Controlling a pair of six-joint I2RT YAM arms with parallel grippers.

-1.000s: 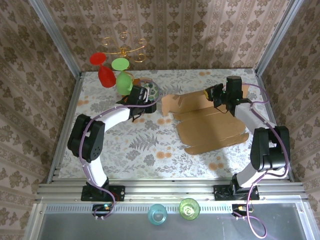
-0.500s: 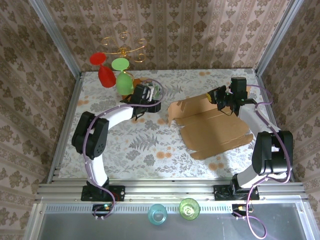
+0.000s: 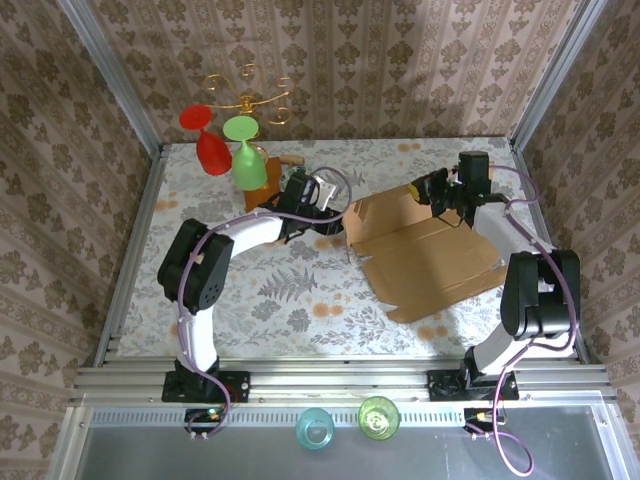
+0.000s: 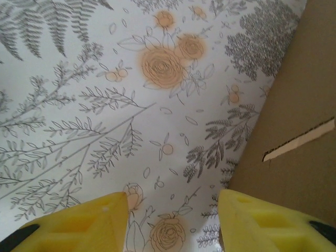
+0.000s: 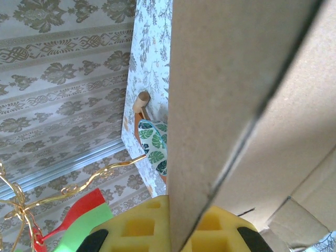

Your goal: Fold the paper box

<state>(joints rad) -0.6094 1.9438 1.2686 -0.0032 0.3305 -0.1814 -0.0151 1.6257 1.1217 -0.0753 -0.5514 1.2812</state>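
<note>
- At the near rail, seen from above, two small cups stand side by side: a teal cup and a green cup.
- Two arms reach out over the floral table.
- One paper box lies mostly flat, right of centre, with its far-left flap raised.
- The left gripper sits just beside the box's left edge. From above its gap is hard to judge. The left wrist view shows the left gripper with its yellow fingers about half open over bare tablecloth, nothing between them, and the box at the right.
- The right gripper is at the box's far edge. In the right wrist view, the right gripper is pinched on an upright cardboard panel.
- That view also shows a leaf-patterned bowl and a wooden handle.
- Farthest are two upturned glasses, a red glass and a green glass, by one gold rack.
</note>
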